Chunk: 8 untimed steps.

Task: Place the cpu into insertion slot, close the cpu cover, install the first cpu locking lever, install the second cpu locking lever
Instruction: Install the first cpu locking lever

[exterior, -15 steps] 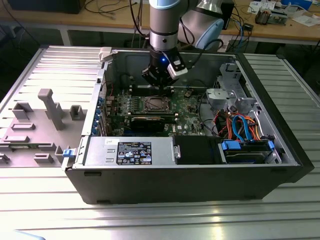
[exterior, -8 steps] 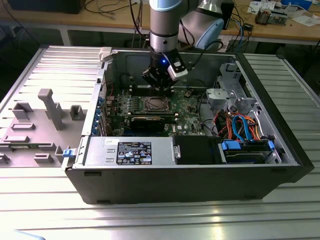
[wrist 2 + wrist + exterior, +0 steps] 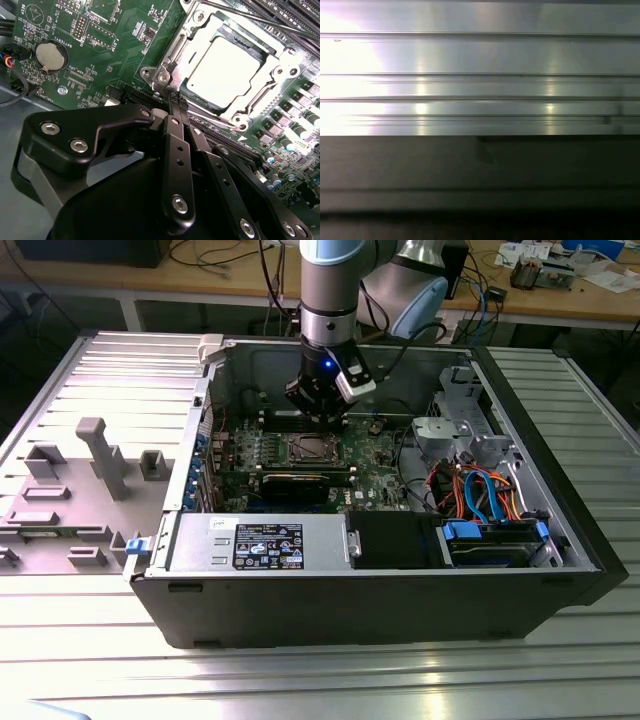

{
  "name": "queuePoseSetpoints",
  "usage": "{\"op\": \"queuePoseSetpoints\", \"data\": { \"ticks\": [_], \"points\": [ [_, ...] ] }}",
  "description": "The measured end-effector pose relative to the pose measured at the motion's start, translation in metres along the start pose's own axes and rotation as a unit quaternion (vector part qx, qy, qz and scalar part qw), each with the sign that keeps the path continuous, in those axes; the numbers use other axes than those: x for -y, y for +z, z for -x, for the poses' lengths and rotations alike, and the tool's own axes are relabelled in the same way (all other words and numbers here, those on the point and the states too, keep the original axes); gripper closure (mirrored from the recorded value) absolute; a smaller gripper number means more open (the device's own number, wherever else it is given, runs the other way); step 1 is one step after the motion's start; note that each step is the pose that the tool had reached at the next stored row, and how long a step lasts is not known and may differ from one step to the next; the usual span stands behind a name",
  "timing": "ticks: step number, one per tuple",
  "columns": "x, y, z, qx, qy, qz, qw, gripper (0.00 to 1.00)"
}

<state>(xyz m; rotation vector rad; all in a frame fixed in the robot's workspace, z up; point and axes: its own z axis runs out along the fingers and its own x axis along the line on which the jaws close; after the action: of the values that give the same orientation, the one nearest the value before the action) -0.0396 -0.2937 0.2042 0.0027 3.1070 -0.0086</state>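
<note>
On ribbed metal table (image 3: 90,680), open computer case (image 3: 400,610)

A ribbed metal table (image 3: 560,640) gleams in front of cluttered wooden benches (image 3: 200,280).

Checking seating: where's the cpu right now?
In the second wrist view, the cpu lies in the insertion slot, framed by the cpu cover, just beyond the shut claw.
</note>
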Motion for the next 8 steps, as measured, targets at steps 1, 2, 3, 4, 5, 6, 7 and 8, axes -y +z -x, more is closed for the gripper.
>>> {"op": "queuePoseSetpoints", "data": {
  "ticks": [1, 2, 3, 4, 5, 6, 7, 8],
  "points": [
    [0.0000, 0.0001, 0.0000, 0.0001, 0.000, -0.0005, 1.00000, 0.89],
    [-0.0001, 0.0001, 0.0000, 0.0001, 0.000, -0.0015, 1.00000, 0.89],
    [0.0000, 0.0000, 0.0000, 0.0001, 0.000, -0.0031, 1.00000, 0.89],
    [0.0001, -0.0004, 0.0000, 0.0001, 0.000, -0.0047, 0.99999, 0.89],
    [-0.0001, -0.0016, 0.0001, 0.0001, 0.000, -0.0052, 0.99999, 0.89],
    [-0.0001, -0.0024, 0.0001, 0.0001, 0.000, -0.0054, 0.99999, 0.89],
    [-0.0002, -0.0024, 0.0000, 0.0001, 0.000, -0.0055, 0.99999, 0.89],
    [-0.0002, -0.0024, 0.0000, 0.0001, 0.000, -0.0055, 0.99998, 0.89]
  ]
}}
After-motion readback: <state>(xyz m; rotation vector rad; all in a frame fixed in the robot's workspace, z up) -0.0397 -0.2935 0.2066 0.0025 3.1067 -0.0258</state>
